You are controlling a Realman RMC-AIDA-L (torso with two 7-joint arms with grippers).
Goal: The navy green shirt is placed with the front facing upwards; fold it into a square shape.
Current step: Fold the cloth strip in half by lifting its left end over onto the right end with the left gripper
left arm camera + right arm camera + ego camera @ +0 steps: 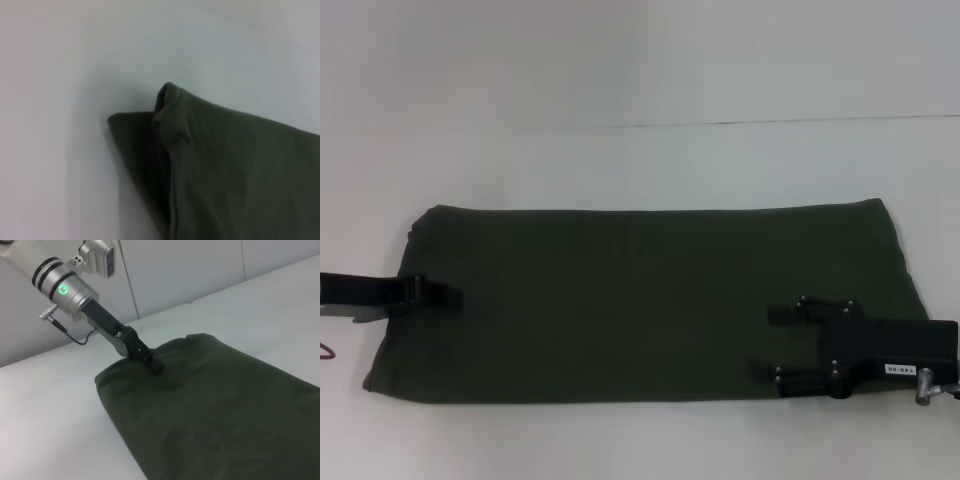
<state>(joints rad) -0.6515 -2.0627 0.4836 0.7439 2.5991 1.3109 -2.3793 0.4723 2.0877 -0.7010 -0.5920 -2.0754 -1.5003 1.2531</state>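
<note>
now the shirt (650,300) lies as a long band on the table (640,80). left gripper (448,295) is closing on one end; right gripper (770,342) sits spread on the other. lift evenly, keep edges aligned.

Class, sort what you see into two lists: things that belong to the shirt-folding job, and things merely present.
Belongs to the job:
dark olive-green cotton shirt, folded into a long rectangle
left gripper
right gripper, open

Merely present:
white table
</note>
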